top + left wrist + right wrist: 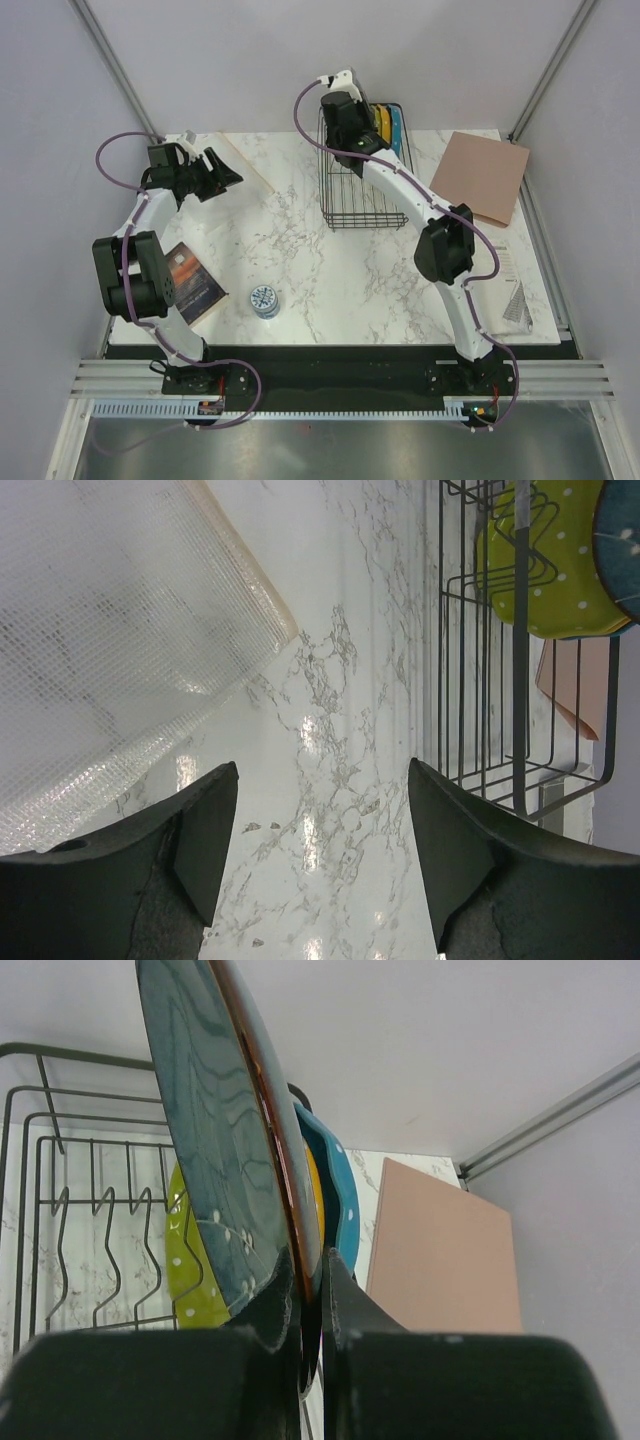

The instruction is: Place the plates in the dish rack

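Observation:
My right gripper is shut on the lower rim of the patterned dark teal-grey plate, holding it upright on edge over the black wire dish rack. In the right wrist view the lime-green plate, the orange plate and the blue plate stand in the rack behind it. From above, my right gripper is at the rack's far end. My left gripper is open and empty over bare marble left of the rack. The lime-green plate and the blue plate also show in the left wrist view.
A pink-brown board lies right of the rack. A small blue-white tin and a dark book sit front left. A clear mesh sheet lies by my left gripper. Papers lie at the right edge.

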Controlling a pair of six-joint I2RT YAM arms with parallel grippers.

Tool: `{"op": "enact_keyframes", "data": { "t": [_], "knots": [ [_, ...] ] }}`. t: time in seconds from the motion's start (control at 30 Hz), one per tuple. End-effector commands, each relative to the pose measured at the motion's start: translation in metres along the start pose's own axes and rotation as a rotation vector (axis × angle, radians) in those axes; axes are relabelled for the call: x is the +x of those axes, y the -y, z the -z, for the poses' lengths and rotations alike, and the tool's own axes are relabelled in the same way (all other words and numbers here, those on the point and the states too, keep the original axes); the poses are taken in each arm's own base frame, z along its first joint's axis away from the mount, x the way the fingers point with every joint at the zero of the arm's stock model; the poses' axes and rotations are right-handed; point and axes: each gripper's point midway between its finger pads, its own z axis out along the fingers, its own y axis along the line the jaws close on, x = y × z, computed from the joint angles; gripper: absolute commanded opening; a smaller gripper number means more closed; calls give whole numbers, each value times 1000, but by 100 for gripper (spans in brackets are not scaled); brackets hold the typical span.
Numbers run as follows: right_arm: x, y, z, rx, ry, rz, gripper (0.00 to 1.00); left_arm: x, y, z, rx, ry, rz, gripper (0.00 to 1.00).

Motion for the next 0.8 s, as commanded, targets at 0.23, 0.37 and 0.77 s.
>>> {"op": "enact_keyframes", "data": {
  "t": [0.23, 0.37, 0.77],
  "knots": [
    [-29, 6, -12, 47, 75, -188, 0, -1, 1, 0, 19, 8, 8, 76],
    [-22, -1, -18, 50, 64, -199, 0, -1, 1, 1, 16, 11, -4, 76],
    [14, -16, -19, 54, -23, -174, 14, 0, -3, -2, 11, 3, 17, 76]
  ]
}}
